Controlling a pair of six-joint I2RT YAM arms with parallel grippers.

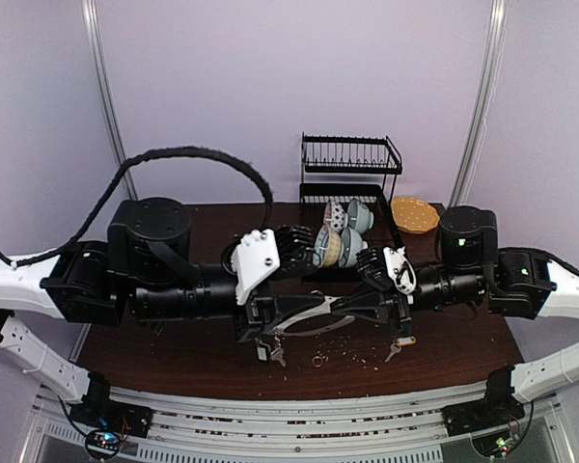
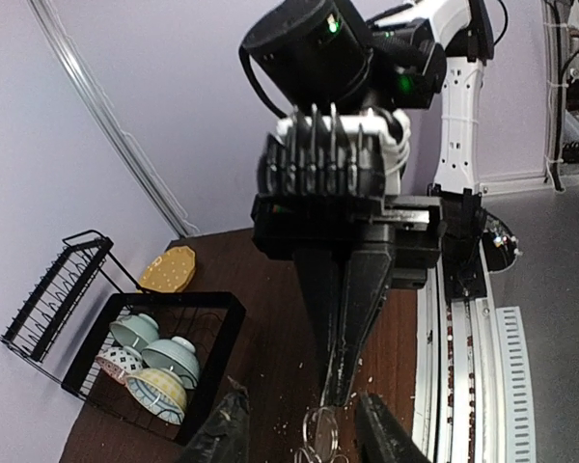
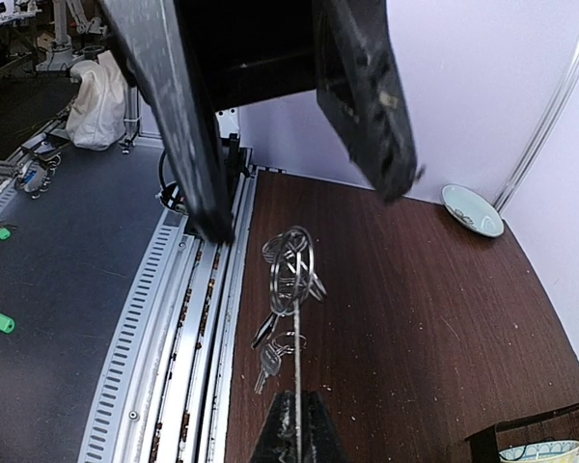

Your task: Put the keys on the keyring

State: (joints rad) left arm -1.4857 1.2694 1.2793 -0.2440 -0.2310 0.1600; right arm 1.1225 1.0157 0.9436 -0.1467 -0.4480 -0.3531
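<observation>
Right hand (image 3: 297,410) is clamped on the keyring (image 3: 295,275), seen edge-on. Left hand (image 2: 304,415) stands apart around its dangling rings (image 2: 318,436); contact cannot be determined.

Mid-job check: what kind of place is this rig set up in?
Probably a robot lab test booth, not a real kitchen. Plain lilac wall panels enclose a dark wooden table. The black dish rack and bowls look like props, and a perforated metal rail edges the near side.
</observation>
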